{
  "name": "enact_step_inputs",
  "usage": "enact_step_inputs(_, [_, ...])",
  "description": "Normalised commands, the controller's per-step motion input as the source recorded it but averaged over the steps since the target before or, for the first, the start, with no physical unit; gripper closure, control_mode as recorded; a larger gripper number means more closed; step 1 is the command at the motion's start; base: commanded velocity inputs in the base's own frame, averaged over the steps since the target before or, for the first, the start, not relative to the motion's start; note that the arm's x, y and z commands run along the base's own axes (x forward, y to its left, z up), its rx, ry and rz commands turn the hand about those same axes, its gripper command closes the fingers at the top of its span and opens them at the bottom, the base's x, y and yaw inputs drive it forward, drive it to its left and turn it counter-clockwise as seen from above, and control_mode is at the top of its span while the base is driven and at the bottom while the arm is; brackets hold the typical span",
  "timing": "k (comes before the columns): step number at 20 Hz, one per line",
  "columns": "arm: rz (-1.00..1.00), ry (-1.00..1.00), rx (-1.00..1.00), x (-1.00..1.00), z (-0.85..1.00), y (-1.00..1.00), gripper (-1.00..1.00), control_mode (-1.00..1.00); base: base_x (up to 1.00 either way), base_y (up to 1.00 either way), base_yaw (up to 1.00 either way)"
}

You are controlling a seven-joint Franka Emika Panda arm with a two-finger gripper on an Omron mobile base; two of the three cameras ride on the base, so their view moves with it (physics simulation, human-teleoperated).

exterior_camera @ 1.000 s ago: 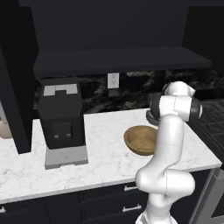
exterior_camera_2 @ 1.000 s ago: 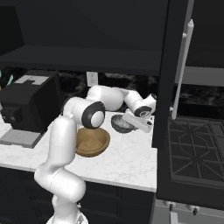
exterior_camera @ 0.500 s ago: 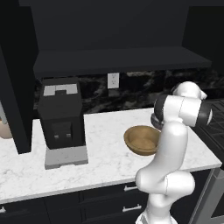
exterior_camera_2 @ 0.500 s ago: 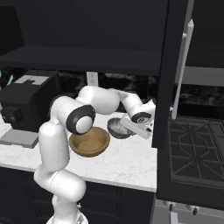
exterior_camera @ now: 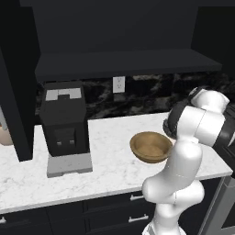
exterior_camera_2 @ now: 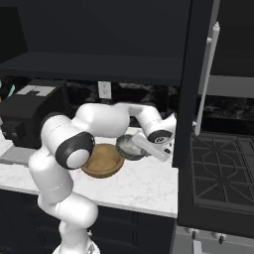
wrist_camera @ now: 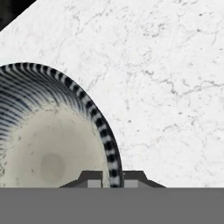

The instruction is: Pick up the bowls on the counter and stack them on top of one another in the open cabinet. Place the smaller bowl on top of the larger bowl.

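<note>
My gripper (exterior_camera_2: 143, 147) is shut on the rim of the smaller bowl (exterior_camera_2: 129, 147), a grey bowl that I hold low over the counter (exterior_camera_2: 144, 184), just right of the larger bowl (exterior_camera_2: 101, 159). In the hand view the striped dark rim of the smaller bowl (wrist_camera: 105, 131) runs between my gripper's (wrist_camera: 113, 181) two tips, with its pale speckled inside to the left. The wooden larger bowl (exterior_camera: 150, 147) rests on the counter (exterior_camera: 114, 170) beside my arm. The open cabinet's shelf (exterior_camera: 124, 62) spans the wall above. I cannot tell whether the small bowl touches the marble.
A black coffee machine (exterior_camera: 64, 119) stands at the counter's left. The cabinet's open dark door (exterior_camera_2: 196, 79) with a long silver handle hangs right of my hand. A stove (exterior_camera_2: 218, 173) lies beyond it. A wall outlet (exterior_camera: 119, 84) sits on the backsplash.
My arm has swung, its elbow moving toward the right of the counter. The hand with the small bowl has risen a little and shifted closer to the wooden bowl.
</note>
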Motion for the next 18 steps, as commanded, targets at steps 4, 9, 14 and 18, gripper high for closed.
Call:
enact_step_inputs(4, [0.00,0.00,0.00,-0.29,0.26,0.44,1.00,-1.00,0.00,0.00,0.00])
enact_step_inputs(9, [0.00,0.00,0.00,-0.17,0.31,0.62,1.00,-1.00,0.00,0.00,0.00])
enact_step_inputs(14, [0.00,0.00,0.00,-0.24,0.03,0.65,1.00,-1.00,0.00,0.00,0.00])
enact_step_inputs(18, [0.00,0.00,-0.03,-0.29,-0.01,0.58,1.00,-1.00,0.00,0.00,0.00])
